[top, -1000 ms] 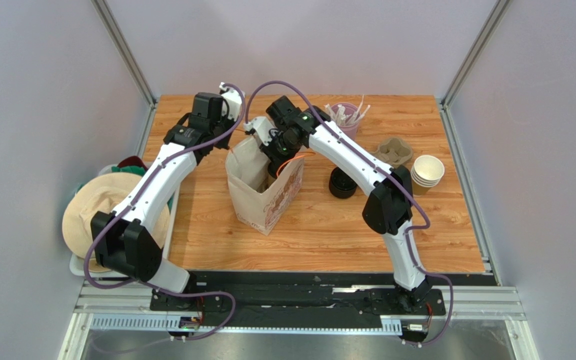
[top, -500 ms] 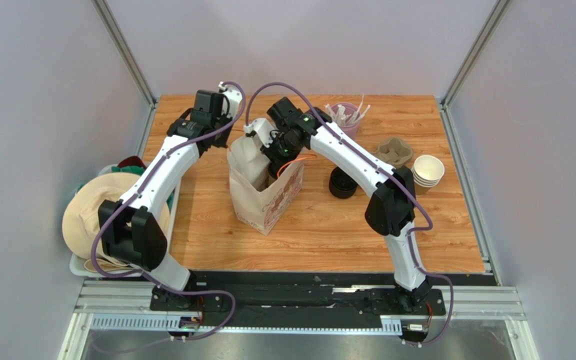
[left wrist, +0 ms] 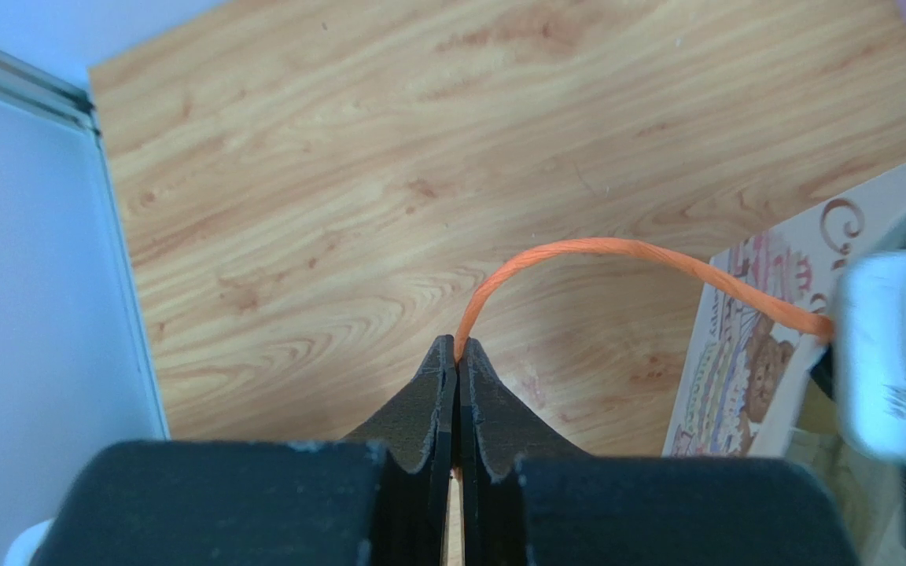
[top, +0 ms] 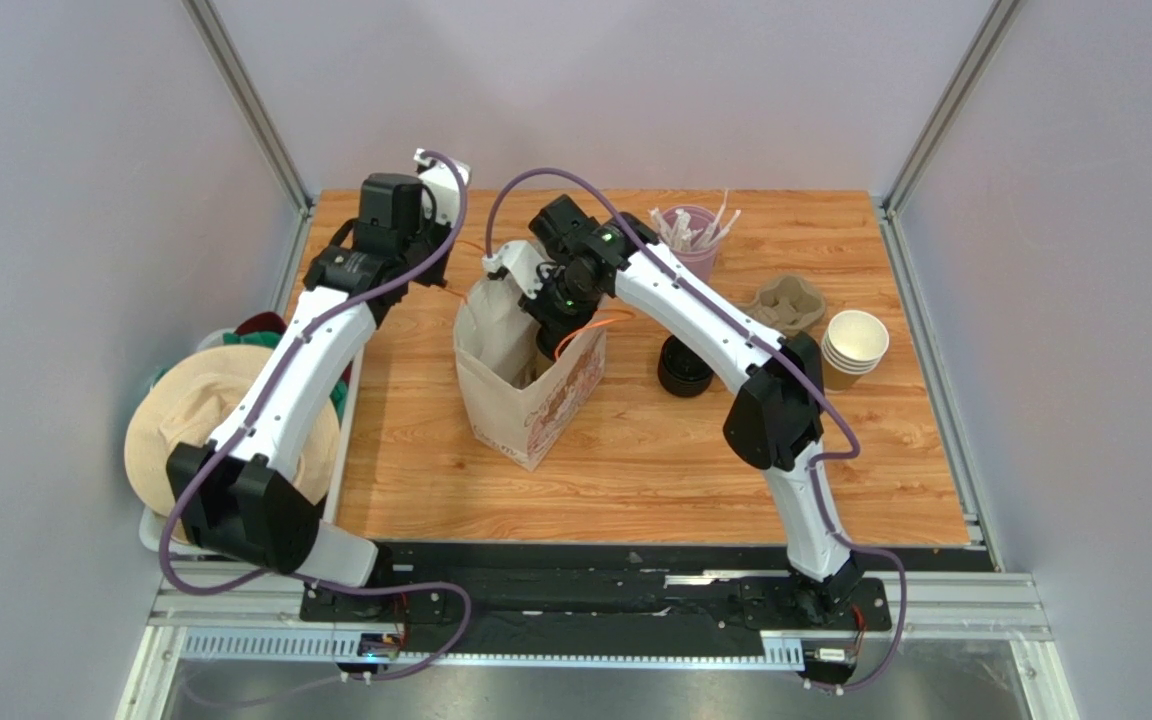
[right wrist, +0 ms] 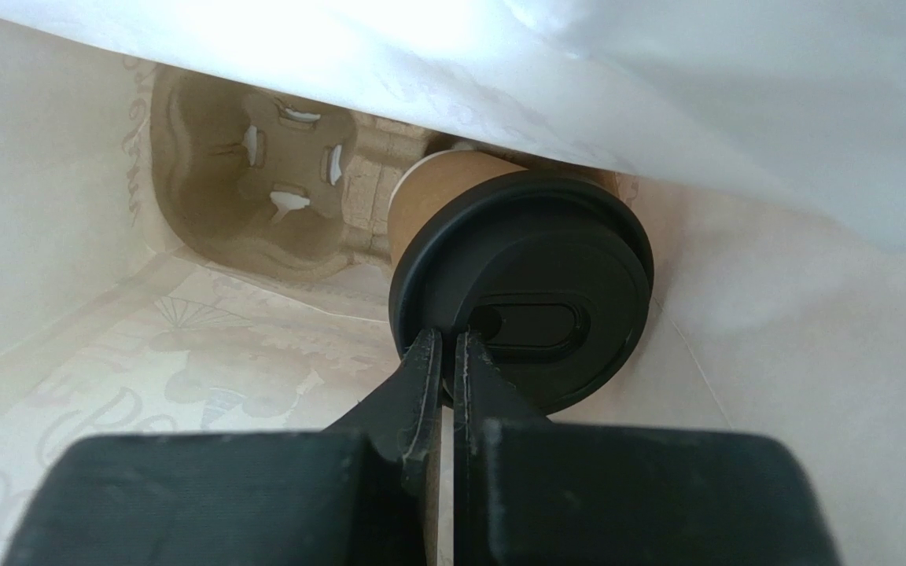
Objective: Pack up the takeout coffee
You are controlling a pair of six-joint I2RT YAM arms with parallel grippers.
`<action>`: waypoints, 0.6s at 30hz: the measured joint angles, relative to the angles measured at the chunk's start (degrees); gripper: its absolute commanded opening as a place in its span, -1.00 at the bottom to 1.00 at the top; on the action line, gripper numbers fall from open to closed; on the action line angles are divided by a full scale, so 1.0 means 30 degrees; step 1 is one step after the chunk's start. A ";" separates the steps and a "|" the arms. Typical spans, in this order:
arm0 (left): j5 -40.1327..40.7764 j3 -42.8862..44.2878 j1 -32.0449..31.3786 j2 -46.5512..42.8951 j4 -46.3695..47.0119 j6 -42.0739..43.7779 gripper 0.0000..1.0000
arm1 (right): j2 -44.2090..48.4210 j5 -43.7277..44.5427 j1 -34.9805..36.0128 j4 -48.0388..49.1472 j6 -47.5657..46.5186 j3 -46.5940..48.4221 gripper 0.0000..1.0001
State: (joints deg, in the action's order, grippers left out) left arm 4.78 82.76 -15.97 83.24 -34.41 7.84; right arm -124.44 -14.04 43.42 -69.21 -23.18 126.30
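The takeout coffee is a brown cup (right wrist: 446, 189) with a black lid (right wrist: 529, 301), lying tilted inside the paper bag (top: 530, 383); it is hidden in the top view. My right gripper (right wrist: 447, 342) is down in the bag's mouth (top: 545, 308), shut on the lid's rim. My left gripper (left wrist: 458, 348) is shut on the bag's orange handle (left wrist: 611, 250) and holds it out to the left of the bag (left wrist: 753, 366). In the top view the left gripper (top: 432, 267) is at the bag's far left corner.
A pulp cup carrier (right wrist: 263, 177) lies at the bag's bottom beside the cup. On the table to the right are a pink cup of sticks (top: 692, 230), another carrier (top: 788, 302), nested cups (top: 854, 342) and black lids (top: 684, 366). A bin with a hat (top: 222, 405) sits left.
My left arm has risen a little, holding the orange handle away from the bag. The right gripper stays in the bag's mouth.
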 measured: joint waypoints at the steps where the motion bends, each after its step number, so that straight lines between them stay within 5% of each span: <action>1: -0.0022 0.0000 0.0000 -0.0124 0.0138 0.0007 -1.00 | -0.0073 0.0007 0.0000 -0.0095 -0.0044 0.0124 -1.00; 18: -0.0772 -0.0823 0.0000 -0.1275 0.0962 -0.0029 -1.00 | -0.1275 0.0262 0.0029 -0.1005 -0.0714 0.1450 -1.00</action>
State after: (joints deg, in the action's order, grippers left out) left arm 2.46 80.29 -15.97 79.42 -31.53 7.75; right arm -128.27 -13.26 43.51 -72.23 -25.32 130.65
